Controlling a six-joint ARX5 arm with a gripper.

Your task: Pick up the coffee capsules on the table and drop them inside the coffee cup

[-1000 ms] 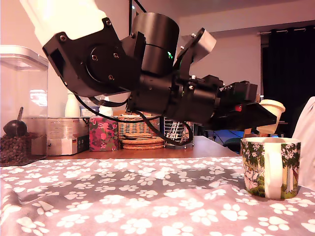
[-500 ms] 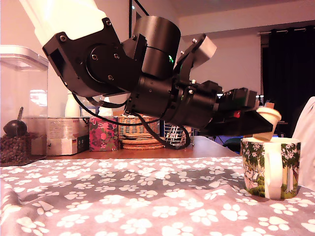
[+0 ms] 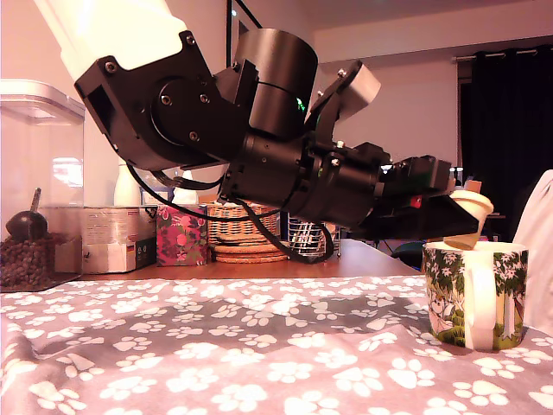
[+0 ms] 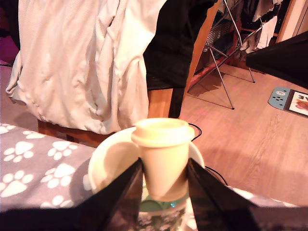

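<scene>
At the exterior view's left stood a clear plastic canister (image 3: pixel 34 173) with dark beans and a dark scoop inside, then a pink floral box (image 3: pixel 181 235), a woven wicker basket (image 3: pixel 246 226) and a wire utensil holder (image 3: pixel 309 233), all at the back of the brown wooden table (image 3: pixel 363 259). The greyish-mauve cloth printed with white paw prints (image 3: pixel 216 346) covered the near part of it. The bulky black robot arm (image 3: pixel 259 147) reached across towards the exterior view's right. Its black gripper (image 4: pixel 163 180) had its two fingers clamped on the sides of a small pale cream-yellow tapered coffee capsule (image 4: pixel 161 149), wide rim uppermost and slightly tilted. The capsule hung right over the mouth of the large white ceramic mug with green tree illustrations (image 3: pixel 473 294), its narrow end about level with the rim. The mug stood on the cloth at the exterior view's right.
</scene>
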